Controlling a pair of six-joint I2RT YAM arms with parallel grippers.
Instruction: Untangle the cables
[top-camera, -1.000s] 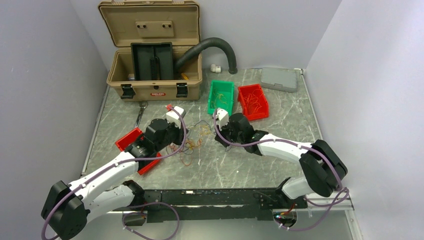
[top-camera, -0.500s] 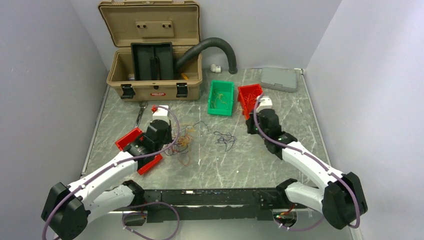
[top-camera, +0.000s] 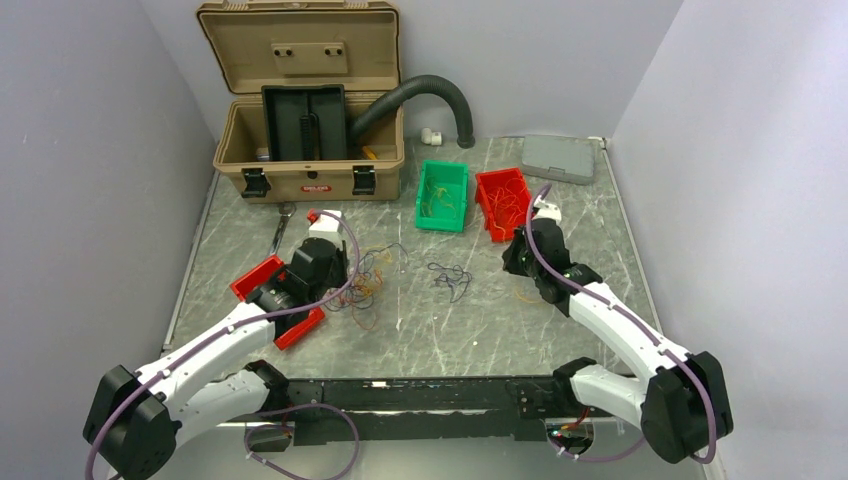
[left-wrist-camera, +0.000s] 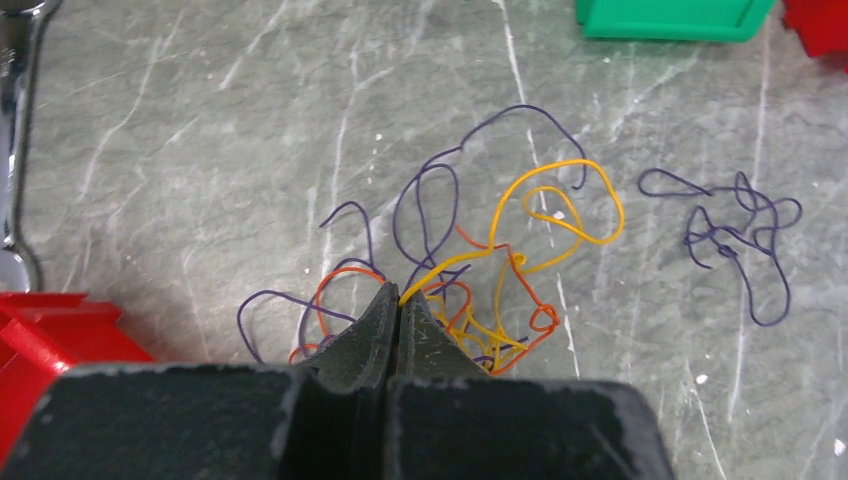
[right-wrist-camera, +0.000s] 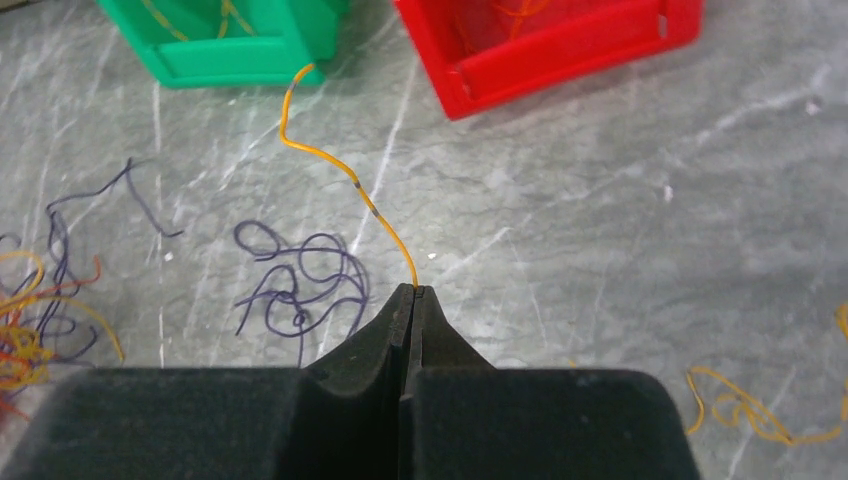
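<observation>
A tangle of thin orange, yellow and purple cables (left-wrist-camera: 480, 280) lies on the marble table left of centre (top-camera: 365, 282). My left gripper (left-wrist-camera: 400, 298) is shut on a yellow strand at the tangle's near edge (top-camera: 338, 285). A separate purple cable (left-wrist-camera: 735, 235) lies loose in the middle (top-camera: 450, 278), also visible left of the right fingers (right-wrist-camera: 300, 275). My right gripper (right-wrist-camera: 413, 288) is shut on the end of a single yellow-orange cable (right-wrist-camera: 340, 170) that runs toward the green bin. It sits in front of the red bin (top-camera: 512, 258).
Green bin (top-camera: 441, 195) and red bin (top-camera: 503, 203) hold more wires. Another red bin (top-camera: 262, 280) lies under the left arm. An open tan case (top-camera: 310, 150), a black hose (top-camera: 430, 95), a grey lid (top-camera: 558, 158) and a wrench (top-camera: 281, 225) stand behind. Loose yellow wire (right-wrist-camera: 740, 405).
My right arm swung from the tangle to the right, toward the red bin, shutting on a yellow cable. The purple cable came free and lies in the middle. The left gripper stayed shut.
</observation>
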